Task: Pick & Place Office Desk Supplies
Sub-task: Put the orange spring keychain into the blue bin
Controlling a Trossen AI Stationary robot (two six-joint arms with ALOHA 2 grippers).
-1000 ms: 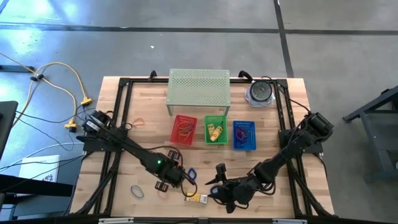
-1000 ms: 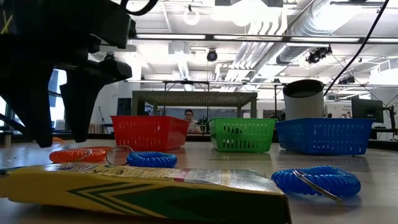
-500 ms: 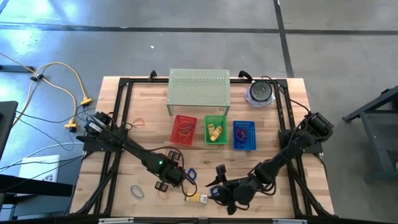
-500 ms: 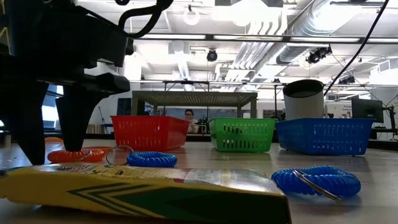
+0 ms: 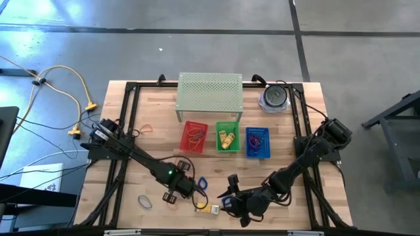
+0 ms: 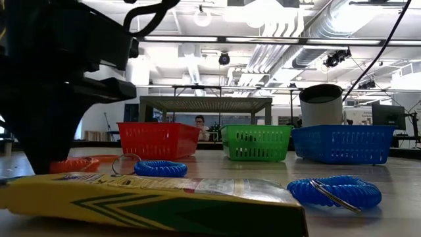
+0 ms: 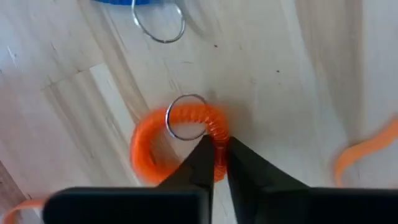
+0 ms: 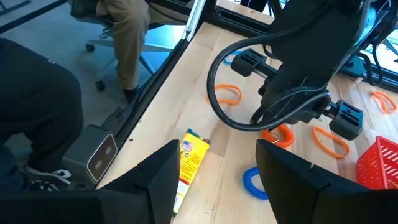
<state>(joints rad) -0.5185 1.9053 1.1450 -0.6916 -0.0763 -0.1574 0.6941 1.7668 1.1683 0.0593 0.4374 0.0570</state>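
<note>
The left gripper (image 7: 216, 163) has its jaws nearly closed, pinching the rim of the orange coil loop (image 7: 177, 144), which lies flat on the wooden table (image 7: 298, 87) near the front edge. A metal ring (image 7: 185, 117) rests on the loop. The right gripper (image 8: 217, 163) stands open and empty above the yellow box (image 8: 188, 158), whose long axis runs along the front edge. Bare wood lies around the loop.

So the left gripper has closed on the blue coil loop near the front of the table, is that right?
Not quite: the left gripper has closed on the orange coil loop, not a blue one. The left wrist view shows it.
</note>
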